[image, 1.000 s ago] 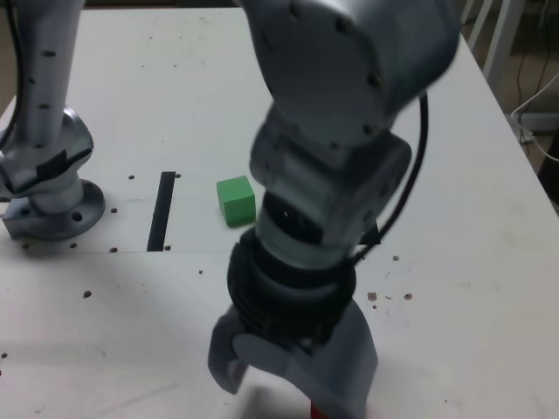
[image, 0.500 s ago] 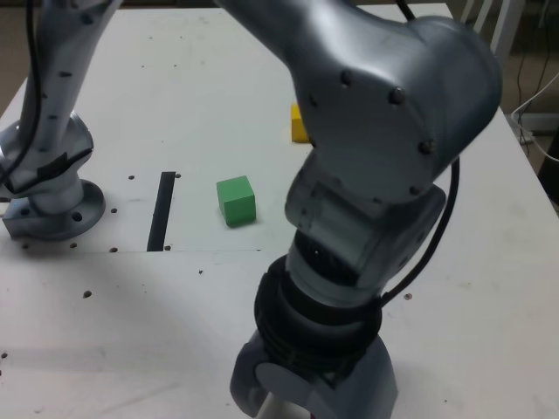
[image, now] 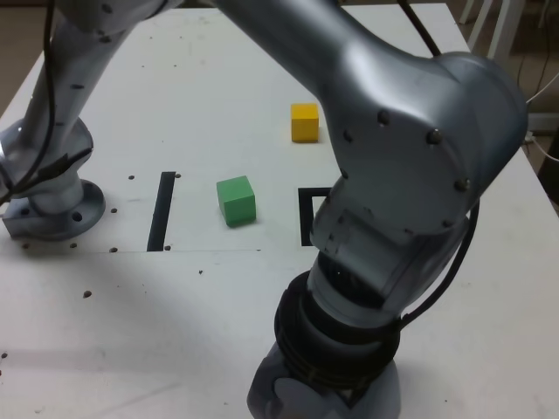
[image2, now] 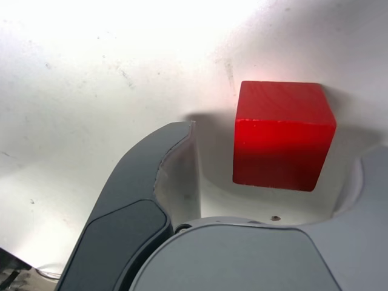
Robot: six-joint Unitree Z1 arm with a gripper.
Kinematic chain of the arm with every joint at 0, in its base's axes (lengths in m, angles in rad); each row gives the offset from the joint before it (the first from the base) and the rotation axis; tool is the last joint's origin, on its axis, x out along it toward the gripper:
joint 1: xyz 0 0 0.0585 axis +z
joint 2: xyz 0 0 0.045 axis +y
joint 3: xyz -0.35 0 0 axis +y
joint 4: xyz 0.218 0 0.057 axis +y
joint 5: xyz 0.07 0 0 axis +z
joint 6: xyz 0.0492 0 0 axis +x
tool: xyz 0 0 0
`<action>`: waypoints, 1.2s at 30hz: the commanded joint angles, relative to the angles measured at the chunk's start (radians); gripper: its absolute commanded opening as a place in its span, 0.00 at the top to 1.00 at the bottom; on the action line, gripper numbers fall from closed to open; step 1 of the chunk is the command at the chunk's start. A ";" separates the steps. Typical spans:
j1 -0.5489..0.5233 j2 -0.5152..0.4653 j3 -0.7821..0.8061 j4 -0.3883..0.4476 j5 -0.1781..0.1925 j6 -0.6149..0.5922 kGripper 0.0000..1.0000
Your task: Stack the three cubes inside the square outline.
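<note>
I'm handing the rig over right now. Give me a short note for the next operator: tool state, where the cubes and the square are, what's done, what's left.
Tool: open, jaws either side of the small red cube, not touching it; the cube sits on the white table.
Small green cube: on the table, beside the straight black tape strip.
Small yellow cube: on the table farther back.
Black tape square outline: mostly hidden by the arm; no cube seen in the visible part.
Done: nothing stacked.
Left: close on red, place it in the square, then stack the other two.

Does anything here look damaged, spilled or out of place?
Nothing stands out. The red cube sits flat between the open gripper jaws; the green cube and yellow cube rest upright on the table.
</note>
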 commanded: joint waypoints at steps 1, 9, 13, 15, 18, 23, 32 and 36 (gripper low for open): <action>0.003 0.006 -0.012 0.014 0.018 0.000 0.39; 0.003 0.000 -0.024 0.032 0.069 -0.001 0.71; 0.003 0.000 -0.023 0.037 0.068 -0.001 0.71; 0.003 0.000 -0.023 0.039 0.067 -0.001 0.71; 0.003 0.000 -0.023 0.041 0.065 -0.001 0.71; 0.003 -0.001 -0.019 0.042 0.063 -0.001 0.71; 0.012 -0.018 -0.006 0.054 0.069 -0.001 0.71; 0.039 -0.039 -0.014 0.072 0.077 0.003 0.71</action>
